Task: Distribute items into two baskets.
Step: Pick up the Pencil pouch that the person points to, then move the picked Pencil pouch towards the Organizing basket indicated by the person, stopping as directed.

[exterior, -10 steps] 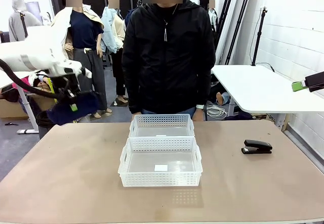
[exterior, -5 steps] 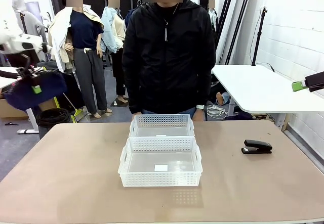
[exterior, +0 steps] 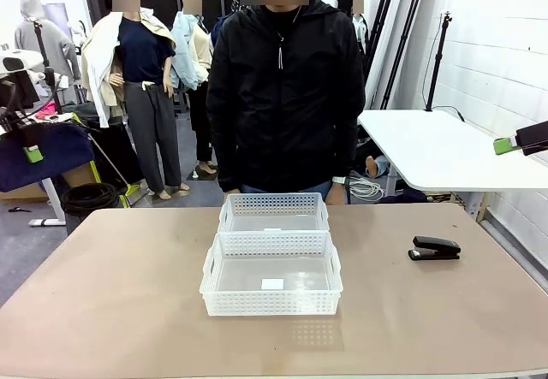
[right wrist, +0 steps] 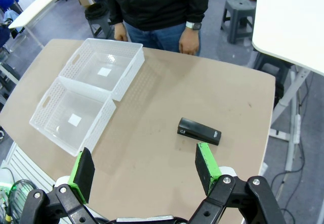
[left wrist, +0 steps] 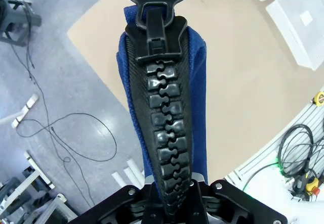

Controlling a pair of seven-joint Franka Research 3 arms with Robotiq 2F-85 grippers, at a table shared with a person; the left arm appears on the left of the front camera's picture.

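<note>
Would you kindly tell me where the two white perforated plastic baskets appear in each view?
Front view: the two white perforated plastic baskets sit mid-table.
Left wrist view: top-right corner, past the navy-blue fabric pouch.
Right wrist view: upper left.
Shared landmark: the tan tabletop.

No print reads clearly; the small white labels (exterior: 272,284) on the baskets (exterior: 272,303) seem blank.

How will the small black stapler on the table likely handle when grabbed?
The small black desk stapler looks rigid and probably dense for its size. It lies flat on the tan table, so it should slide, not roll, if nudged. Its raised top arm may give under a squeeze.
</note>
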